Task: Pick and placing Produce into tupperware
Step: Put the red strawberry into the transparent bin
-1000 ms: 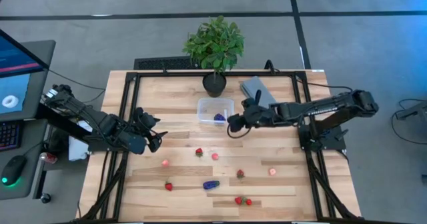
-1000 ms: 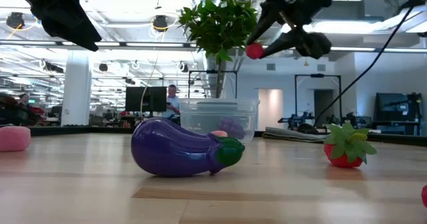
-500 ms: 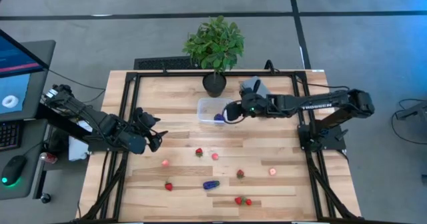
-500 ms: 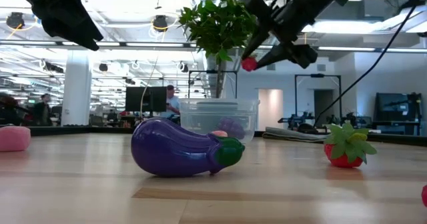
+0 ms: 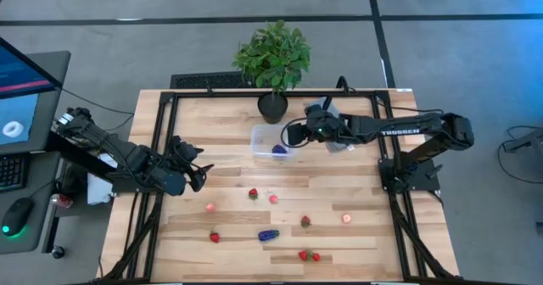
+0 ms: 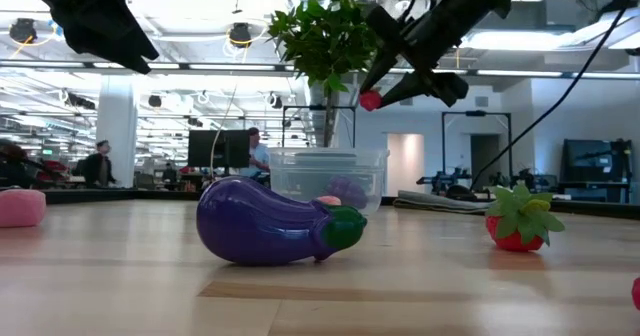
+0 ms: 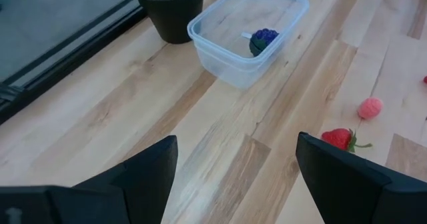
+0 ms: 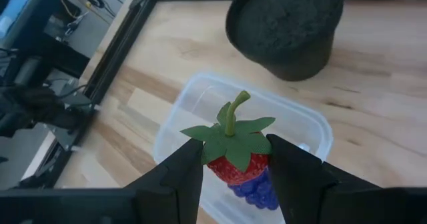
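Note:
My right gripper (image 5: 293,135) hangs over the right end of the clear tupperware (image 5: 273,141), shut on a red strawberry (image 8: 233,154) with a green top. In the low view the strawberry (image 6: 372,100) sits high above the tub (image 6: 325,176). A purple grape bunch (image 7: 263,39) lies on the tub's floor. More produce lies on the near half of the table: strawberries (image 5: 253,193), pink round pieces (image 5: 273,198) and a purple eggplant (image 5: 268,234). My left gripper (image 5: 197,173) waits open at the table's left, above the wood. My right gripper pinches the strawberry's red body (image 8: 217,167) between its two fingers (image 8: 180,177), one on each side. The fingers slant down from the table's right. The berry is lifted clear above the tub, with its green top and stem turned toward the wrist.
A leafy plant (image 5: 273,60) in a black pot (image 5: 273,107) stands just beyond the tub at the far edge. A folded grey cloth (image 5: 327,111) lies partly under the right arm. A black frame (image 5: 161,124) runs round the table.
My right gripper has swung toward the table's far edge and a little left. It has gone from beside the tupperware's near right corner to over its right end, carrying the strawberry and keeping it clear of the tub.

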